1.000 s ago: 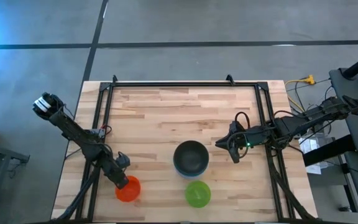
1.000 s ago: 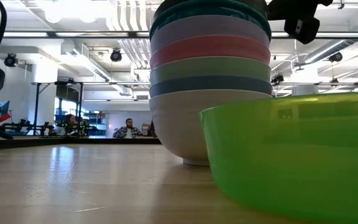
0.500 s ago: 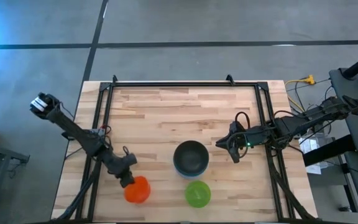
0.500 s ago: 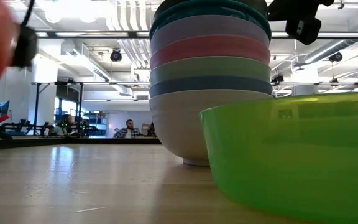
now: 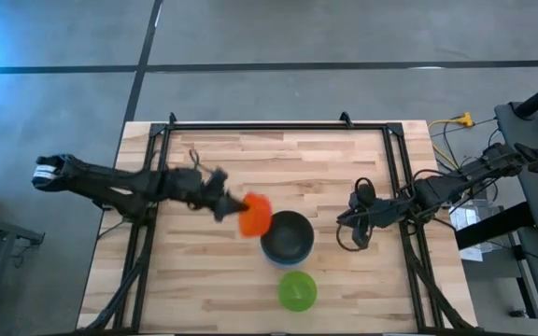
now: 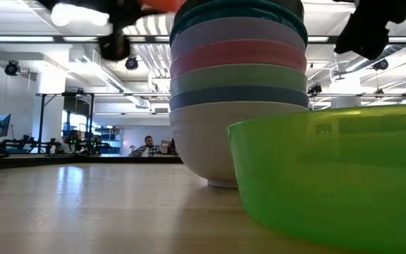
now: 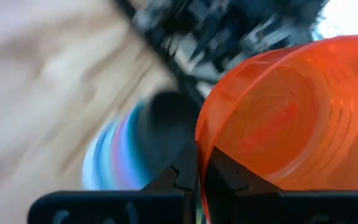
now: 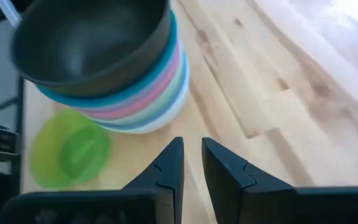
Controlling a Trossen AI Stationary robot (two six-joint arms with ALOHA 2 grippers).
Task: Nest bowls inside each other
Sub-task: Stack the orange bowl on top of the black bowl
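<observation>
Gripping the rim of the red bowl point(image 7: 291, 112), our left gripper point(image 7: 197, 168) has its two fingers pressed together on the thin wall, one inside and one outside. In the high view the left gripper point(image 5: 234, 207) holds this red bowl point(image 5: 255, 215) tilted in the air, just beside the upper left edge of the stack of bowls point(image 5: 287, 237). Our left arm point(image 5: 120, 182) reaches across from the left side of the table point(image 5: 250, 149).

Our right gripper point(image 8: 189, 163) has its fingers set narrow, with a slim gap between them and nothing held. In the high view the right gripper point(image 5: 353, 222) hangs to the right of the stack, near it but apart.

The stack point(image 8: 114, 62) stands about midway between the table's left and right sides, a little towards the near edge. A black bowl point(image 8: 86, 37) sits on top; below it, in the low view, we see teal point(image 6: 238, 10), lavender point(image 6: 238, 34), pink point(image 6: 238, 56), pale green point(image 6: 238, 76), blue point(image 6: 238, 95) and white point(image 6: 217, 141) bowls nested in that order down to the tabletop.

The bright green bowl point(image 5: 298, 290) stands alone on the table just in front of the stack, upright and not touching it. In the low view this bright green bowl point(image 6: 330, 176) fills the near right.

People point(image 6: 145, 147) sit in the room beyond the table.
</observation>
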